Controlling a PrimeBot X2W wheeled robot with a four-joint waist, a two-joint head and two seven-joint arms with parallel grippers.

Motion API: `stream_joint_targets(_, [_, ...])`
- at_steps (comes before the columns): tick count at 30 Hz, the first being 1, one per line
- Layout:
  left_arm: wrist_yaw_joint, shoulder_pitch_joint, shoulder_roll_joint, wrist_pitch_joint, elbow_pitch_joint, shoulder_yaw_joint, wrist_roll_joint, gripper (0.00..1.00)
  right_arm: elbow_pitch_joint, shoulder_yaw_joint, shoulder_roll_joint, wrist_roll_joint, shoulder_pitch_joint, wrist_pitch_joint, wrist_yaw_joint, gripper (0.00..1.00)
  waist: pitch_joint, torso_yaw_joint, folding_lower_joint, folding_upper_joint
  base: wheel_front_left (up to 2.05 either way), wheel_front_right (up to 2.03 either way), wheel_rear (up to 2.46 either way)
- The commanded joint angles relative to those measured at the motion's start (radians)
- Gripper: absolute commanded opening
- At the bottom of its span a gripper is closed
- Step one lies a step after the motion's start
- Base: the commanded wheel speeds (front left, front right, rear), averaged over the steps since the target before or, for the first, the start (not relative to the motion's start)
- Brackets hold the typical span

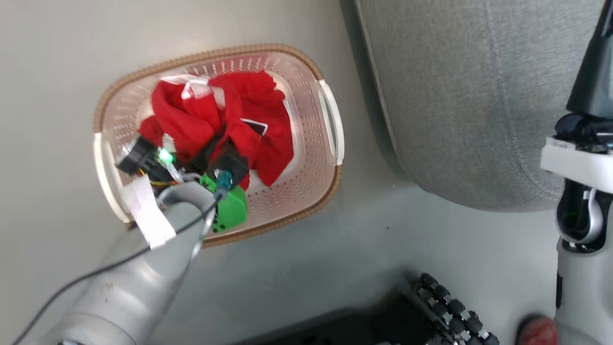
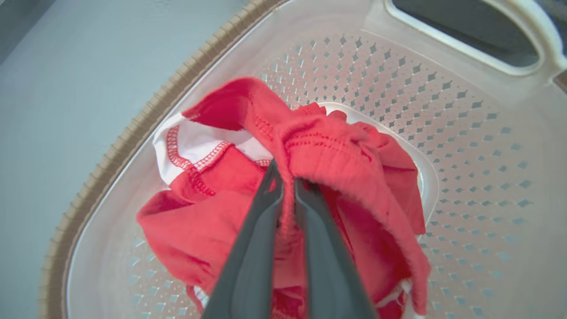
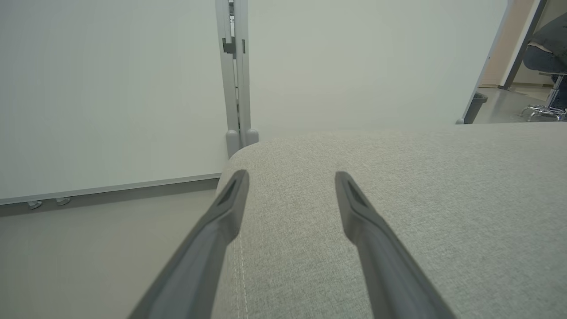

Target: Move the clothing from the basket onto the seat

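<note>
Right now my left gripper (image 2: 285,177) has its two dark fingers pressed together on a fold of the clothing (image 2: 345,150), with a thin ridge of red cloth squeezed between the tips. The fold rises out of the heap toward 12 o'clock in my left wrist view, and a white panel with red stitching lies at 10 o'clock from the pinch. I cannot tell which of the red garments I have hold of.

From my head, the basket (image 1: 306,187) sits on the pale floor (image 1: 311,268) at about 10 o'clock in the picture. All the clothing is bunched inside it, against the wall at 12 o'clock. A black, white-edged mark shows on the red cloth near the middle of the heap. My left forearm enters from 7 o'clock and reaches down into the basket, its green wrist part (image 1: 232,206) over the basket's 6 o'clock side. My fingertips are buried in the cloth there.

The seat (image 1: 469,96) fills the 1 to 3 o'clock part of that picture. It stands just beside the basket's white handle at 3 o'clock, with a strip of floor between them, and it carries no clothing.

My right gripper (image 3: 291,173) has its fingers spread wide with nothing between them. It hangs over the rounded corner of the seat, with the stitched seam at 6 o'clock in my right wrist view. A white wall panel (image 3: 110,88) stands beyond it from 9 to 12 o'clock, and part of a seated person (image 3: 542,57) shows at 2 o'clock.
</note>
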Motion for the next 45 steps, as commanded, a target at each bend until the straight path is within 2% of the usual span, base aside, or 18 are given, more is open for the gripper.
stream_joint_targets(1, [0.008,0.034,0.004,-0.003,-0.028,0.01,-0.016,0.0,0.005,0.004,-0.002,-0.011,0.025,-0.003,0.0,1.0,-0.103,0.041,0.0,0.0,0.0,0.0,0.0])
stream_joint_targets(11, [0.04,0.236,0.021,-0.002,-0.257,0.112,-0.054,0.0,0.032,0.032,-0.002,-0.041,0.111,-0.003,0.0,1.0,-0.324,0.093,0.0,0.0,0.0,0.0,0.0])
stream_joint_targets(24, [0.032,0.468,-0.009,-0.002,-0.474,0.265,-0.066,0.0,0.091,0.086,-0.002,-0.056,0.247,-0.003,0.0,1.0,-0.588,0.126,0.0,0.0,0.0,0.0,0.0])
stream_joint_targets(30, [0.008,0.584,-0.034,-0.002,-0.582,0.371,-0.073,0.0,0.122,0.126,-0.002,-0.068,0.324,-0.003,0.0,1.0,-0.693,0.137,0.0,0.0,0.0,0.0,0.0])
stream_joint_targets(37, [-0.046,0.692,-0.064,-0.002,-0.682,0.472,-0.071,0.0,0.17,0.188,-0.002,-0.064,0.416,-0.003,0.0,1.0,-0.789,0.158,0.0,0.0,0.0,0.0,0.0])
stream_joint_targets(45, [-0.109,0.76,-0.09,-0.002,-0.75,0.548,-0.035,0.0,0.214,0.242,-0.002,-0.046,0.469,-0.003,0.0,1.0,-0.84,0.171,0.0,0.0,0.0,0.0,0.0])
